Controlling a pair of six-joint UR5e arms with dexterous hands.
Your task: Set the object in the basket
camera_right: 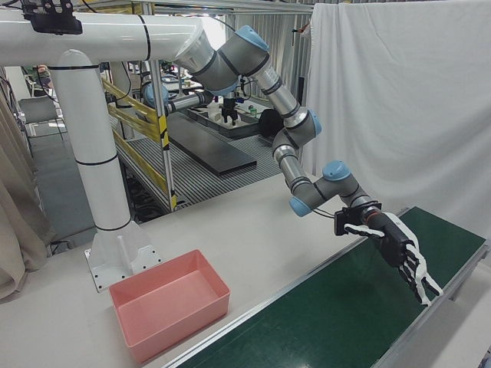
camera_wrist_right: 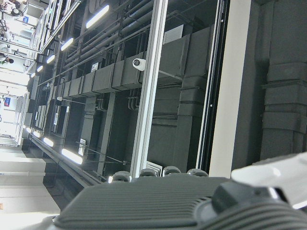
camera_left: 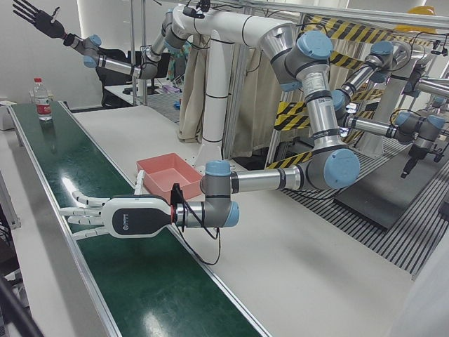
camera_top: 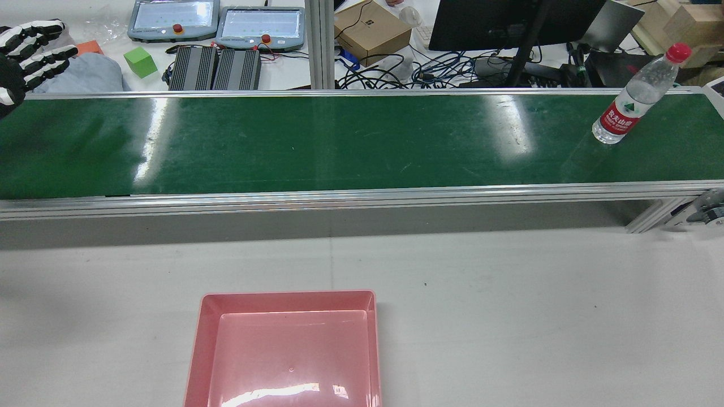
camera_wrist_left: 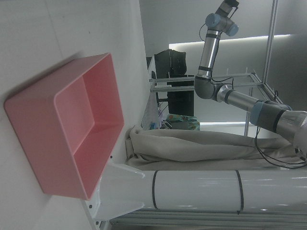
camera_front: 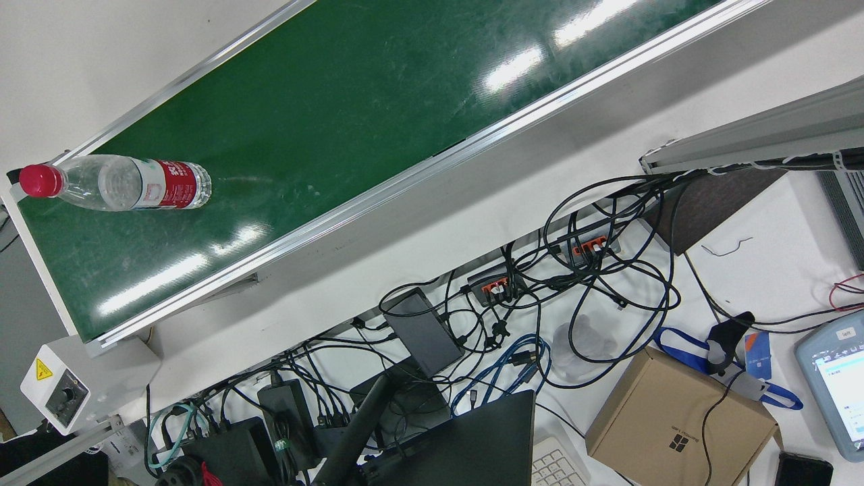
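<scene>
Pink plastic basket (camera_top: 288, 294), shallow, rectangular w/ rounded corners and a glossy floor, sits empty on the matte grey table (camera_top: 509, 311), on the robot's side of the belt and apart from it. Clear ribbed bottle (camera_top: 628, 107), red cap, red-and-white label, stands upright at the right end of the scuffed, shiny green conveyor belt (camera_top: 339, 141), about midway between the aluminium rails.

Left hand (camera_top: 25, 53) hovers at the belt's left end, well apart from the bottle, fingers spread wide, nothing in it. Rear view catches only its black-and-white fingers at the frame edge; left-front view shows the smooth black, white-edged back of the hand and the forearm. Right hand (camera_left: 38, 20) shows only in left-front view: raised high, black fingers splayed, holding nothing. Right hand view gives just ceiling ducts and lights; left hand view gives the basket, lying sideways in frame.

Beyond the belt: tangled black cables (camera_front: 594, 283), cardboard box (camera_front: 675, 418), monitor (camera_top: 509, 22), two teach pendants (camera_top: 260, 25), green cube (camera_top: 139, 61). Nothing stands btwn bottle and basket but the belt's near rail.
</scene>
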